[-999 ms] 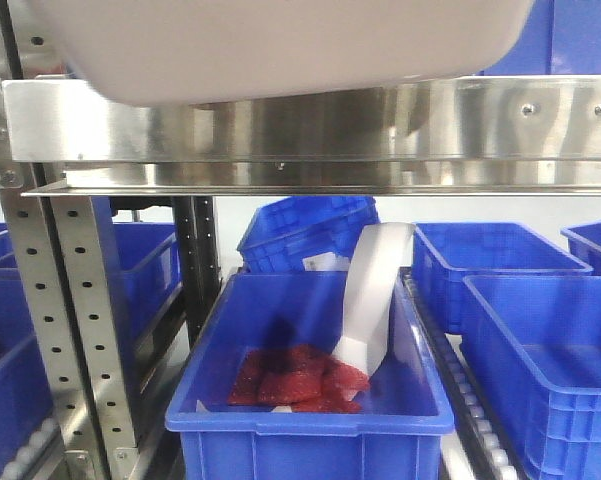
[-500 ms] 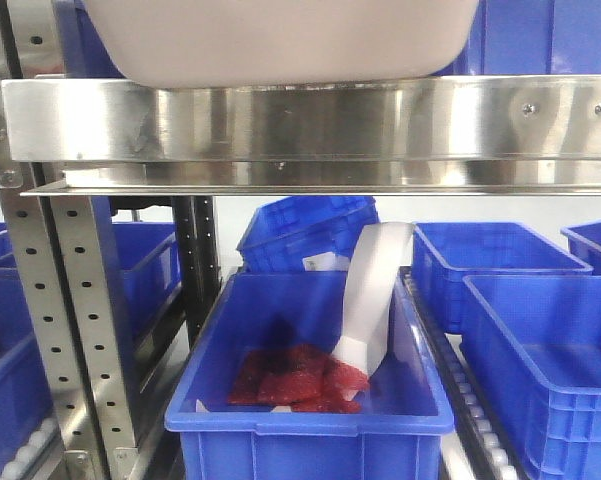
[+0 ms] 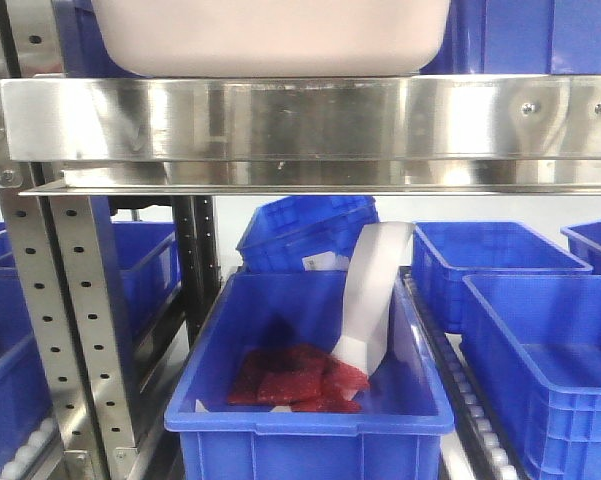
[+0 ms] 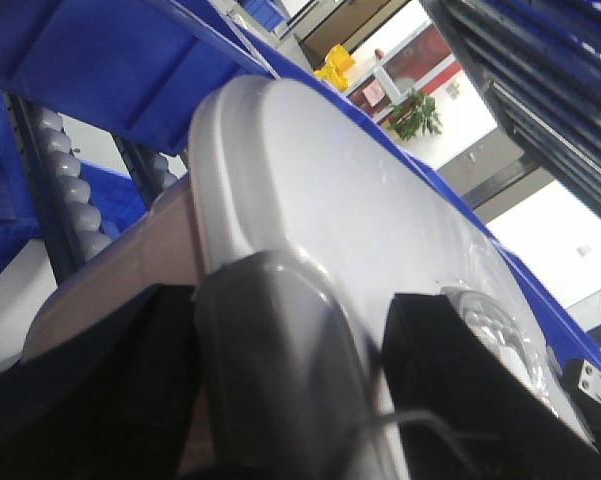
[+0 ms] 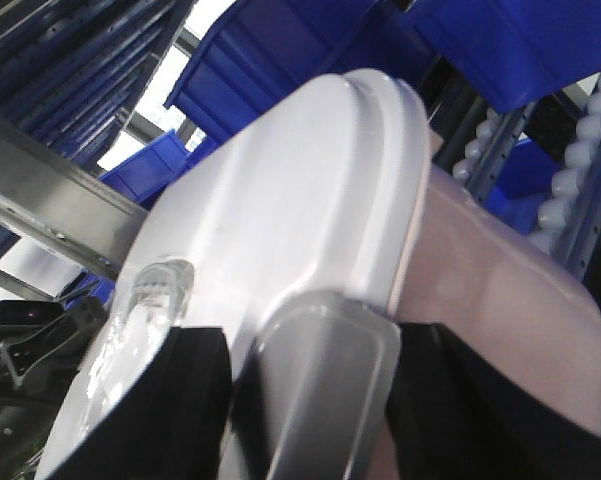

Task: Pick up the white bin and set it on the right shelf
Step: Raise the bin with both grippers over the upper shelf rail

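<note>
White bin farther back, between fingers

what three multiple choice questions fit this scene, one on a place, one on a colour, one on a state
1. In the front view, where is the white bin relative to the right shelf's front rail?
A. Above it
B. Below it
C. On the floor

2. What colour are the contents of the nearest blue crate?
A. Green
B. Yellow
C. Red

3. What state is the bin in?
A. Leaning on an upright
B. Held between the grippers
C. Missing

Answers: 1 A, the bin's underside shows over the rail's top edge. 2 C, red pieces lie at the crate's bottom. 3 B, both wrist views show the glossy white gripper pressed against the pinkish tub.
</note>
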